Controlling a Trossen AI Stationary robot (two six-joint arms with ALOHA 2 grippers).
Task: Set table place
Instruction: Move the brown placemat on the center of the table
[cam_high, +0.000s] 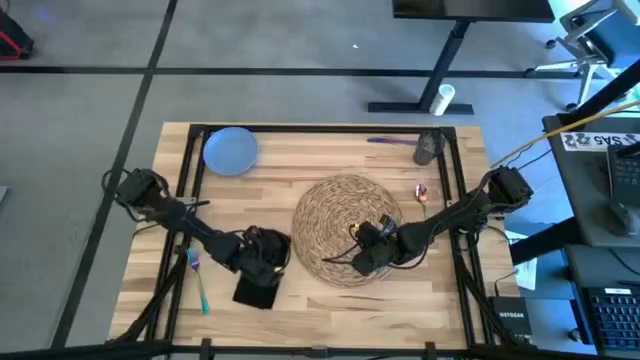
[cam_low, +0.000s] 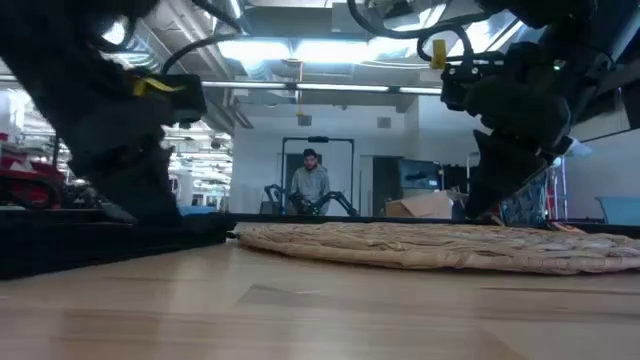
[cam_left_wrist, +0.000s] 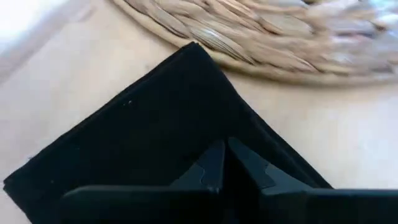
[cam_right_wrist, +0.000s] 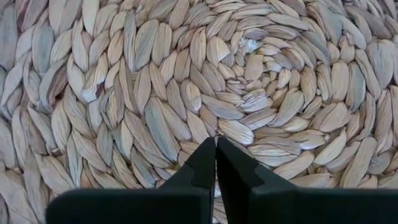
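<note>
One black napkin (cam_high: 256, 291), long axis alongside placemat (cam_high: 335, 225).

The left gripper (cam_high: 262, 262) covers part of the black napkin (cam_high: 256, 290) from above, and one napkin corner runs off the left wrist view's edge. The right gripper (cam_high: 368, 256) hides a patch of the woven placemat (cam_high: 335, 215). A small grey cup (cam_high: 428, 148) and the purple-handled cutlery (cam_high: 390, 141) are too small to detail. A distant person (cam_low: 310, 185) is blurred.
</note>
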